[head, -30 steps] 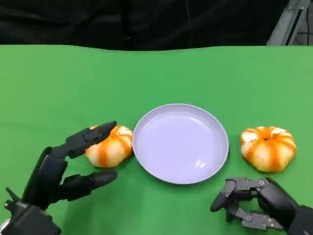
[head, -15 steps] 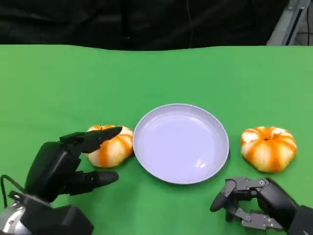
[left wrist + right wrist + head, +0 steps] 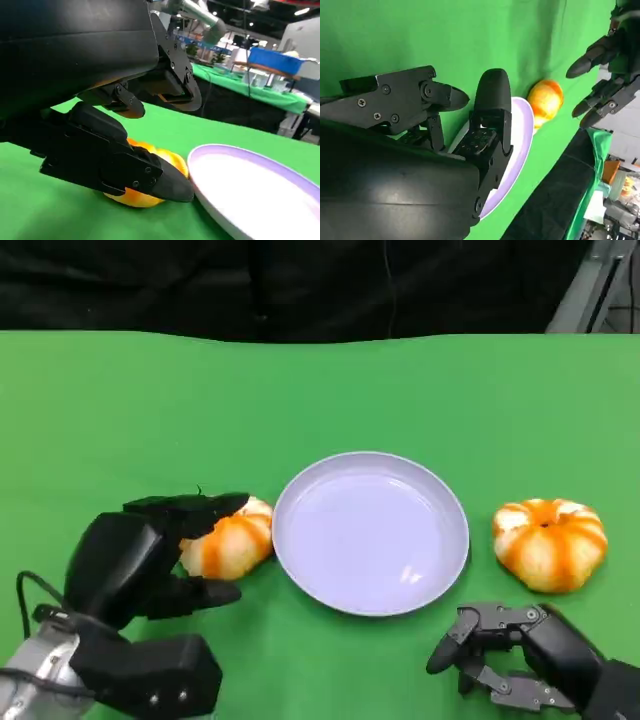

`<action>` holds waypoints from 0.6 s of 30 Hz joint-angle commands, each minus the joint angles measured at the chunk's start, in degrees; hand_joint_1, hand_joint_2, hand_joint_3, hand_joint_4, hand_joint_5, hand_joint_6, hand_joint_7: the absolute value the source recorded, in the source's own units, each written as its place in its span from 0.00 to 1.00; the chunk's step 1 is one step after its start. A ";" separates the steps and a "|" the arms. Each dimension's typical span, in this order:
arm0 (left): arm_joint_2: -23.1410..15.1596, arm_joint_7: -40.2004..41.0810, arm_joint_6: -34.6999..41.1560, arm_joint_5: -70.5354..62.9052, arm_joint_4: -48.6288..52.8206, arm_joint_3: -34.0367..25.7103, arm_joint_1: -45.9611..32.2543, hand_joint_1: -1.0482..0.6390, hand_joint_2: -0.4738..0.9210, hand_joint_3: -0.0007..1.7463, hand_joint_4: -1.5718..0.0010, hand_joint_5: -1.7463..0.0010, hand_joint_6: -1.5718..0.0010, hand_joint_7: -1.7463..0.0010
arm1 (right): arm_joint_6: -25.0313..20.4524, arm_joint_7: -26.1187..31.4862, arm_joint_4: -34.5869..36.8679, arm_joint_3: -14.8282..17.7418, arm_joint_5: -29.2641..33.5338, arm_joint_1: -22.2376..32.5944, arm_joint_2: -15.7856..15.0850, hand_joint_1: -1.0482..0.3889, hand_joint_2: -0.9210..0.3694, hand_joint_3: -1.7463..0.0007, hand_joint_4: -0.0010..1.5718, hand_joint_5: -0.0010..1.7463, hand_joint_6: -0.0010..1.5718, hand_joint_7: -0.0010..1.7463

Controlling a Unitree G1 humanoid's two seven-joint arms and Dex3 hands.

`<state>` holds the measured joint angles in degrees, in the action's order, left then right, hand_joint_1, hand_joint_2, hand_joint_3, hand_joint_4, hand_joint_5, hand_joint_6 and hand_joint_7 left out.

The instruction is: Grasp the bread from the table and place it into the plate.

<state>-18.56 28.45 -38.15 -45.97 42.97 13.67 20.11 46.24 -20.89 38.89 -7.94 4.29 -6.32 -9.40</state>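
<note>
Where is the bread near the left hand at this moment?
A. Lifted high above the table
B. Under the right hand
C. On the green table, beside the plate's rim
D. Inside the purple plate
C: the bread lies on the table against the plate, with the left hand around it.

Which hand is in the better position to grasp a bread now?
Left. The left hand already has its fingers around the left bread. The right hand lies curled, apart from the right bread.
</note>
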 commanded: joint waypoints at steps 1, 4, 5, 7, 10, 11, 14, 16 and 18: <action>-0.93 0.82 1.86 0.74 3.46 1.93 2.92 0.13 1.00 0.01 0.63 1.00 0.60 1.00 | -0.05 0.19 -0.59 0.08 0.01 0.58 -0.72 0.74 0.00 0.73 0.45 0.85 0.52 0.56; -0.53 0.54 2.47 1.60 6.69 3.12 4.91 0.13 1.00 0.01 0.64 1.00 0.61 1.00 | 0.12 0.39 -0.55 0.03 0.26 0.56 -0.72 0.74 0.00 0.73 0.45 0.85 0.52 0.56; -0.50 0.70 2.46 1.80 7.37 3.45 5.31 0.13 1.00 0.01 0.64 1.00 0.61 1.00 | 0.15 0.37 -0.53 0.03 0.24 0.55 -0.70 0.74 0.00 0.73 0.45 0.85 0.52 0.56; -0.32 0.88 2.72 2.01 8.95 4.13 6.20 0.13 1.00 0.01 0.64 1.00 0.62 1.00 | 0.10 0.37 -0.62 0.01 0.26 0.63 -0.71 0.74 0.00 0.73 0.45 0.85 0.52 0.56; 0.18 0.77 3.17 2.38 11.65 5.14 7.69 0.13 1.00 0.01 0.64 1.00 0.63 1.00 | 0.56 0.83 -0.34 0.03 0.71 0.54 -0.75 0.74 0.00 0.73 0.45 0.85 0.52 0.55; 0.25 0.89 3.19 2.47 12.23 5.41 8.01 0.13 1.00 0.02 0.64 1.00 0.63 1.00 | 0.60 0.98 -0.32 0.02 0.89 0.52 -0.78 0.73 0.00 0.73 0.45 0.85 0.52 0.55; 0.46 1.14 3.36 2.77 13.63 6.14 8.83 0.12 1.00 0.02 0.64 1.00 0.63 1.00 | 0.50 0.99 -0.41 0.04 0.87 0.53 -0.77 0.73 0.00 0.73 0.45 0.85 0.52 0.55; 0.97 1.00 4.29 2.89 15.41 6.87 9.81 0.12 1.00 0.02 0.64 1.00 0.63 1.00 | 0.11 0.75 -0.87 0.02 0.63 0.70 -0.76 0.73 0.00 0.73 0.45 0.85 0.52 0.56; 1.09 1.18 4.59 3.12 16.28 7.44 10.29 0.12 1.00 0.03 0.64 1.00 0.63 1.00 | -0.05 0.68 -1.08 0.00 0.57 0.78 -0.77 0.73 0.00 0.73 0.45 0.85 0.52 0.56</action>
<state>-17.05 28.88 -34.14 -43.49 57.85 20.48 29.19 46.33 -20.16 38.64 -8.01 5.21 -6.17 -9.40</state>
